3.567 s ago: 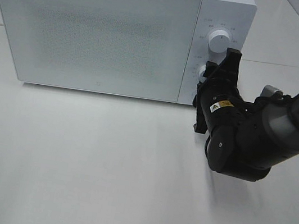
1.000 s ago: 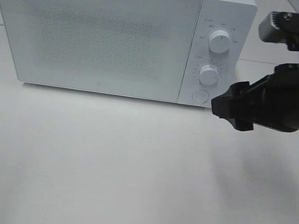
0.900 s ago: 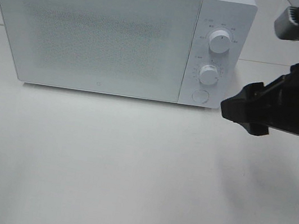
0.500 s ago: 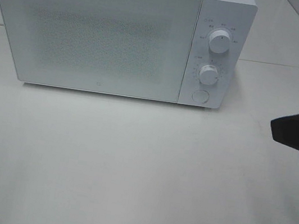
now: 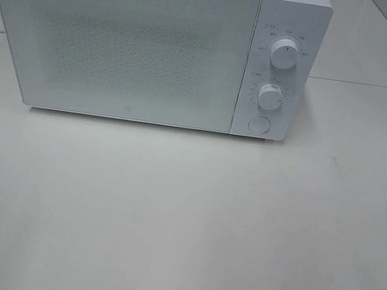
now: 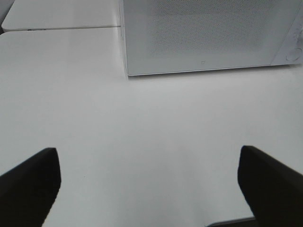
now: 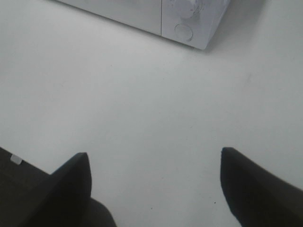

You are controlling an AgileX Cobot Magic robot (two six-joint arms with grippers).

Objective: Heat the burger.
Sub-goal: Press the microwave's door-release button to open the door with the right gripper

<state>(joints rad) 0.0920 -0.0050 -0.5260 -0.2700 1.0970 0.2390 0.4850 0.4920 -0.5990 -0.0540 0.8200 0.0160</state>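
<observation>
The burger is out of view in every frame. A white microwave (image 5: 151,42) stands at the back of the table with its frosted door (image 5: 121,45) shut; nothing shows through it. Two round knobs (image 5: 283,55) and a round button (image 5: 258,123) sit on its right-hand panel. Neither arm appears in the high view. My left gripper (image 6: 149,187) hangs open over bare table, facing the microwave (image 6: 208,35), with nothing between its fingers (image 6: 28,182). My right gripper (image 7: 156,182) is open too, empty, its fingertips (image 7: 75,177) well back from the microwave's button (image 7: 183,31).
The white tabletop (image 5: 182,217) stretches in front of the microwave. A seam between table sections (image 5: 372,86) runs behind on the right, and a second table section (image 6: 57,14) lies left of the microwave.
The right arm has drawn back from the microwave's control panel toward the right and left the high view altogether. The microwave door stays shut. The left arm has not appeared.
</observation>
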